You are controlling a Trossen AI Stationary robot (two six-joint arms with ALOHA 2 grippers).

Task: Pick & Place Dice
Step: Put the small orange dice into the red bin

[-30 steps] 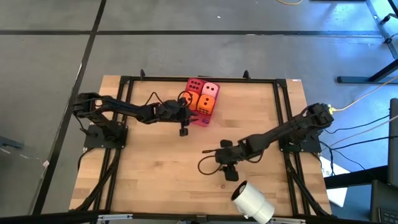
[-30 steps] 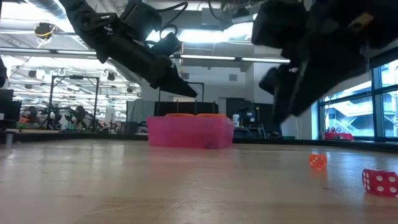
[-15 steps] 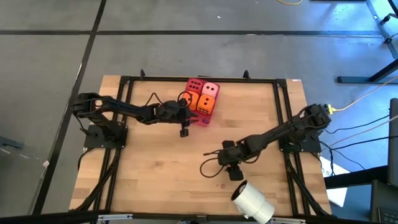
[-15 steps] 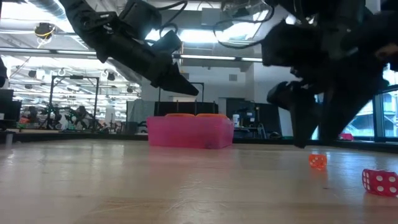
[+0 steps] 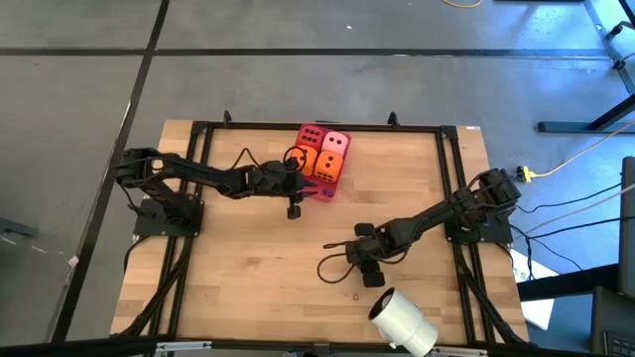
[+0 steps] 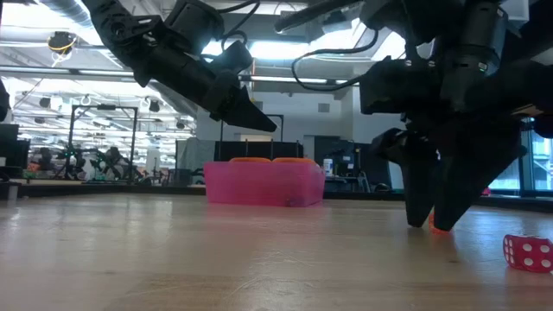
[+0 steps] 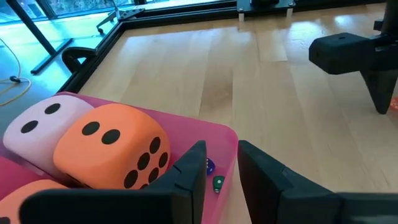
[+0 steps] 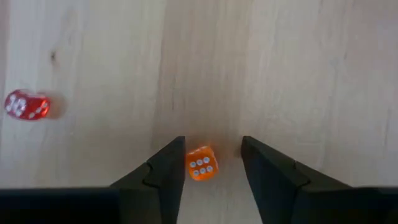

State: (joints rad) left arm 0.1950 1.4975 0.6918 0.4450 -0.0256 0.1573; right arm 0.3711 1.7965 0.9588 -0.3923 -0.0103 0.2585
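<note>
1. High view: the right gripper has come down and slid a little to the right compared with a moment ago, and now sits low over the wooden table, near the white cylinder roll. The left gripper holds where it was, at the corner of the translucent pink oblong tray that carries the four large soft dice, one red, one pale pink, two orange. The small die under the right arm is hidden here.

2. Low view: the right gripper's dark fingers have dropped until their tips reach the tabletop, and they now cover most of the small translucent orange die, which stood clear before. I judge that the grasp is about to be made. A small translucent red die lies apart, nearer the camera.

3. Left wrist view: the left claw is narrow, a slim gap between its fingers, gripping nothing, poised just over the tray rim beside an orange die.

4. Right wrist view: the small orange die lies between the fingers, close to one and with more room to the other. The claw has narrowed but still stands open around it, not yet pinching. The red die lies well off to one side.
</note>
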